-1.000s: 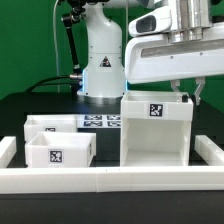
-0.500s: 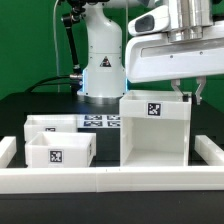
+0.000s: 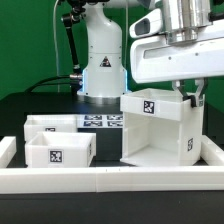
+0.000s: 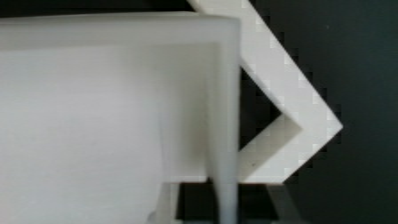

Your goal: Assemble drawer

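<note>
Drawer [image 3: 150, 142] was seen in parts inside a low rim [image 3: 110, 181], two trays [image 3: 60, 152] set at the exterior view's left, marker board [image 3: 100, 122] laid behind, casing [image 3: 155, 128] stood askew at the right, its upper right wall clamped by the gripper [image 3: 190, 97].

Arm [image 3: 172, 58] reaches down, claw [image 3: 190, 97] pinched closed.

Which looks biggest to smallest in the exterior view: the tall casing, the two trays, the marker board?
1. casing, clearly largest.
2. front tray and back tray: look alike; the front one is nearer, so unranked.
3. marker board, smallest as seen, partly hidden.
</note>
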`<state>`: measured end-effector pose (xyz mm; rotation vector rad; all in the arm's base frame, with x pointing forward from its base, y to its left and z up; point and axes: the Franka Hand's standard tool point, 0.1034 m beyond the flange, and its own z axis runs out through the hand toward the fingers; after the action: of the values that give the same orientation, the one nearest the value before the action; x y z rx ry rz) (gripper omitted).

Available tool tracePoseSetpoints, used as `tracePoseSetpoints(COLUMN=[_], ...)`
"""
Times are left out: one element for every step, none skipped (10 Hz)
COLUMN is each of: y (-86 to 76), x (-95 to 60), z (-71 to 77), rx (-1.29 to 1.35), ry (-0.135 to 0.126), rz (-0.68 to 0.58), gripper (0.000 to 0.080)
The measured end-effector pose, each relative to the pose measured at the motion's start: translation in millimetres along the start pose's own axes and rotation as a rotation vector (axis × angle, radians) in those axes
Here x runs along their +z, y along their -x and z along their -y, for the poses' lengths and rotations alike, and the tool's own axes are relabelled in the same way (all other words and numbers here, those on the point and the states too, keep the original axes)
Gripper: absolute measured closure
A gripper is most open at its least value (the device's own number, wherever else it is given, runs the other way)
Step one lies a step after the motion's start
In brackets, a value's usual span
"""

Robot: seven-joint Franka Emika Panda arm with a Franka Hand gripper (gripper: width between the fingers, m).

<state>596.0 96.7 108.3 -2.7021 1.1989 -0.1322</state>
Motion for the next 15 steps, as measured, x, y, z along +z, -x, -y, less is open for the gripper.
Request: tracePoseSetpoints(y=[-5.3, -6.1, -3.2, -1.5, -0.9, -1.8, -3.4, -8.9, -16.5, -21.6, -26.1, -28.9, -29.1, -28.8, -30.7], x=[-1.3, -1.6, -2.1, -2.2, -2.2, -2.1, -2.1, -3.1, -3.1, -2.5, -1.6, 0.0, 1.8, 4.1, 6.7], z=[-1.4, -1.2, 1.2, 2.6, 3.0, 2.2, 0.9, -0.1, 0.0, 2.9, 8.6, 14.0, 17.7, 21.3, 27.0], rx=[0.039, 0.072, 0.134, 0.178, 0.211, 0.28, 0.33, 0.38, 0.46, 0.545, 0.636, 0.705, 0.777, 0.77, 0.767], ry=[-0.008, -0.013, -0.017, -0.021, -0.024, -0.025, -0.026, -0.034, -0.046, -0.054, -0.064, -0.074, -0.079, -0.078, -0.08], rz=[0.002, 0.004, 0.008, 0.014, 0.018, 0.021, 0.025, 0.032, 0.038, 0.046, 0.055, 0.064, 0.075, 0.079, 0.081], gripper=[0.0755, 0.0755, 0.0755, 0.0755, 0.0755, 0.0755, 0.0755, 0.0755, 0.0755, 0.0755, 0.0755, 0.0755, 0.0755, 0.0755, 0.0755])
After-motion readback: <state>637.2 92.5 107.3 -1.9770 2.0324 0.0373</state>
